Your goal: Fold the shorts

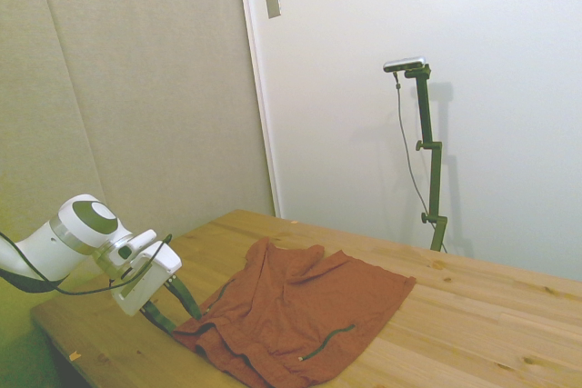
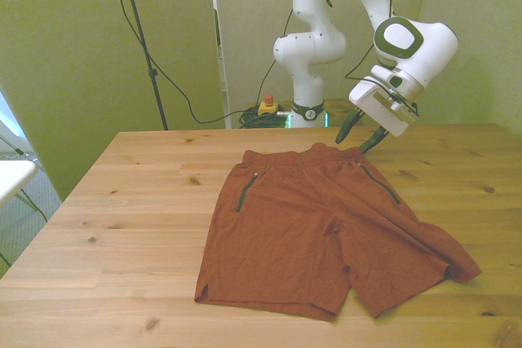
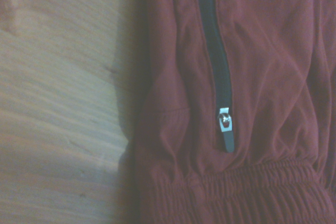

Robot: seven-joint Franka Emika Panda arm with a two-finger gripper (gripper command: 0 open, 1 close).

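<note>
- Hung just over the waistband corner of the shorts (image 2: 326,222): gripper (image 2: 363,134), jaws apart.
- Fingertips partly masked by cloth in side view.
- Showed blurred zipper pull (image 3: 224,119) in wrist view.

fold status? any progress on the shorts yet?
Done: nothing; the shorts lie flat and unfolded on the table. In hand: the gripper, open, is at the waistband corner on the front view's right. Left: the grasp and every fold.

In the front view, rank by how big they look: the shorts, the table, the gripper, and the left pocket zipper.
1. Table
2. Shorts
3. Gripper, though it sits farther from the camera, so it shows smaller
4. Zipper on the front view's left
</note>
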